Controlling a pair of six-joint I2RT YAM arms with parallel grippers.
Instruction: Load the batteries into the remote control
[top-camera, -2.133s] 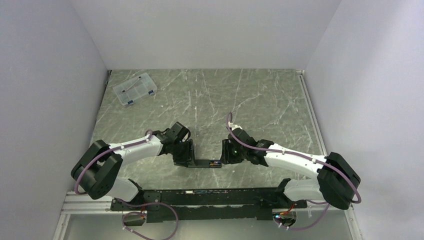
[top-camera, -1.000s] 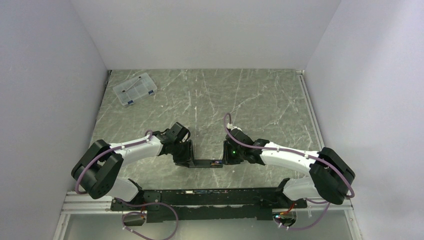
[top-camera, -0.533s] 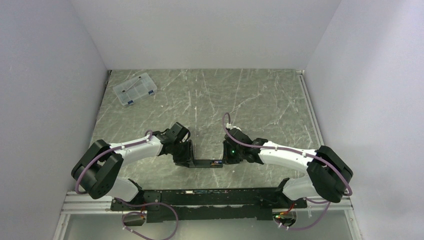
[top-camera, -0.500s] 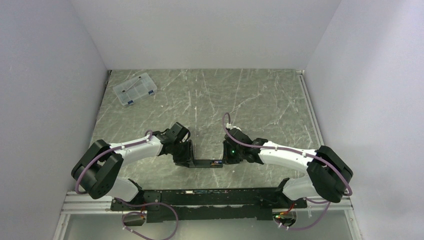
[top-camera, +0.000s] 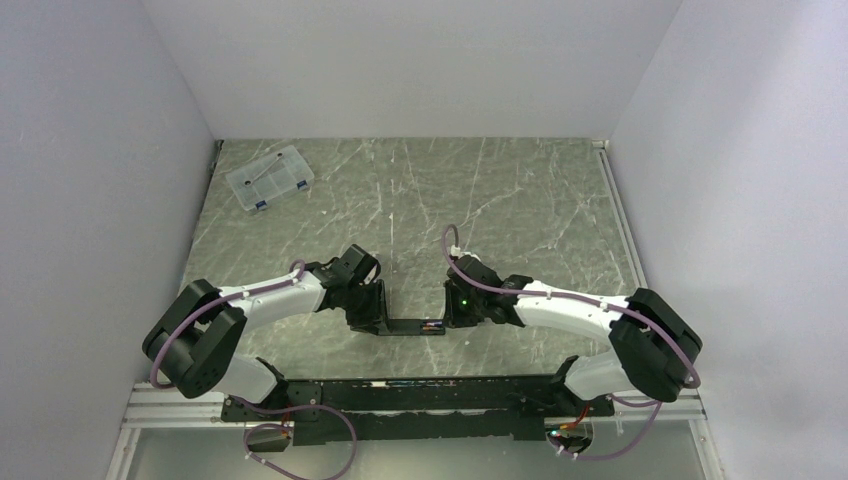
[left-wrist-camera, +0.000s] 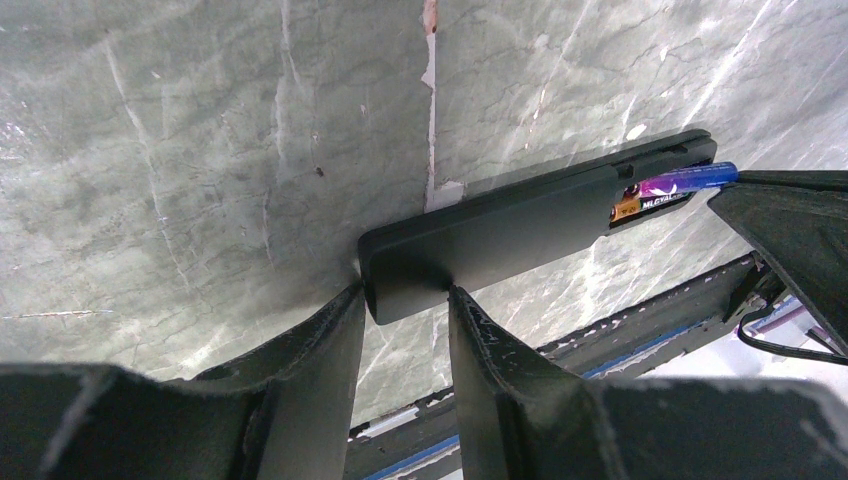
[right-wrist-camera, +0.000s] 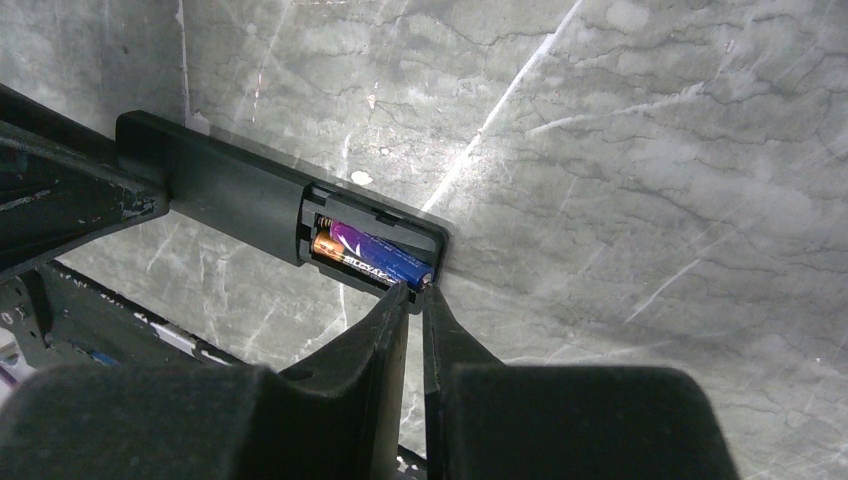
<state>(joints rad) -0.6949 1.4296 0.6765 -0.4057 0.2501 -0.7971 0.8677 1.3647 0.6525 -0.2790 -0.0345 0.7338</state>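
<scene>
The slim black rectangular remote control (left-wrist-camera: 500, 225) is staying at the near side, between both arms, its long axis running left to right and its open bay pointing right. The left gripper (left-wrist-camera: 405, 295) is clamping its left end. The right gripper (right-wrist-camera: 415, 290), jaws almost closed, is pressing the small purple blue-ended battery (right-wrist-camera: 375, 258); if the tips are slipping, this cell could be springing out

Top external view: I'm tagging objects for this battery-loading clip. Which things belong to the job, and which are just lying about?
In the job: remote control, clamped by the left end effector; battery in its open compartment; right end effector at the battery's end.
Lying about: clear plastic compartment box, far-left corner of the table.
</scene>
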